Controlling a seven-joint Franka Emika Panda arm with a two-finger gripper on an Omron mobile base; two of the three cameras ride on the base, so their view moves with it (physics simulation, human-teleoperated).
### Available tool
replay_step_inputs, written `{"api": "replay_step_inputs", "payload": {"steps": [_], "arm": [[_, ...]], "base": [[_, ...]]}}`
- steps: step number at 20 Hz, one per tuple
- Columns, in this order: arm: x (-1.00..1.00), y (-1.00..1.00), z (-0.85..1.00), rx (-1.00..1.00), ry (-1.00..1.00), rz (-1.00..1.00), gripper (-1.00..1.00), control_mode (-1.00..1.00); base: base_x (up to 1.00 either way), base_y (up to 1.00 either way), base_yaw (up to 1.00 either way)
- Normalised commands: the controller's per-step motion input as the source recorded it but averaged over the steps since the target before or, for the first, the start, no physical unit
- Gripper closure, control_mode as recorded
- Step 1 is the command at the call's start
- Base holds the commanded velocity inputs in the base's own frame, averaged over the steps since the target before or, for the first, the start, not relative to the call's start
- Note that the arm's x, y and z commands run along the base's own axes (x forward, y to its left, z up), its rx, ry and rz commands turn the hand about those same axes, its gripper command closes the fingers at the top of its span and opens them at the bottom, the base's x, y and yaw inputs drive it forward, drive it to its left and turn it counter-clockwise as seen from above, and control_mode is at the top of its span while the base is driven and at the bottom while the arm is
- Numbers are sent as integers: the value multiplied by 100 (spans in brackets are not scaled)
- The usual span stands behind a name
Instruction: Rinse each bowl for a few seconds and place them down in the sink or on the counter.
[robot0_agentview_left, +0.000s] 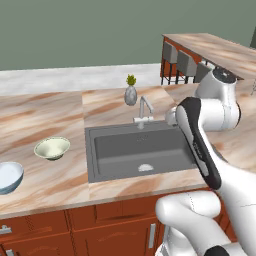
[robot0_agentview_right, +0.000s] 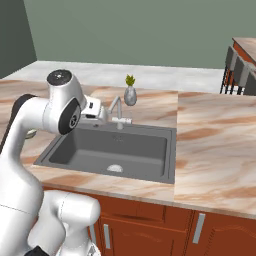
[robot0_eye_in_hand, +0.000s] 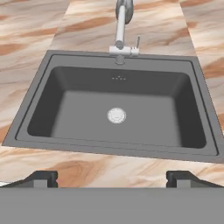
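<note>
Pincer (robot0_eye_in_hand: 112, 178): spread wide and holding nothing; in the hand view its two dark fingertips (robot0_eye_in_hand: 40, 178) rose at the bottom, far apart, over the front strip of the surface, with the sink lying beyond them.
Arm (robot0_agentview_left: 200, 142): white with dark joints; it rose from the lower right of the left base view and bent over the right part of the sink.
Sink (robot0_agentview_left: 102, 167): large rectangular dark grey basin set into the surface, with no bowl in it; a round pale drain (robot0_eye_in_hand: 117, 115) lay on its floor.
Faucet (robot0_eye_in_hand: 120, 27): slim and silver, standing at the middle of the back rim of the sink, a small lever on its base.
Surface (robot0_agentview_left: 45, 120): tan-and-pink marbled stone above red-brown cabinets (robot0_agentview_left: 115, 230).
Small bowl (robot0_agentview_left: 52, 148): shallow, pale cream-green, upright on the surface to the left of the sink, clear of its rim.
Large bowl (robot0_agentview_left: 9, 176): deeper, pale blue-white, upright near the front left of the surface, apart from the small bowl and cut by the picture's edge.
Vase (robot0_agentview_left: 130, 94): small, grey, with a green plant, upright behind the faucet.
Stools (robot0_agentview_left: 186, 62): grey-seated, beside a second marbled top in the background.
</note>
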Motion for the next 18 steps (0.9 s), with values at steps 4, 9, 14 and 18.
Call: {"api": "replay_step_inputs", "payload": {"steps": [4,9,14,18], "arm": [[-7,-29,0,0,-10,0,-100,-100],[0,-23,-2,-1,-10,4,-100,-100],[13,-18,-7,0,-9,6,-100,-100],[16,-12,-15,0,-12,7,-100,-100]], "base": [[0,0,0],[0,0,0],[0,0,0],[0,0,0]]}}
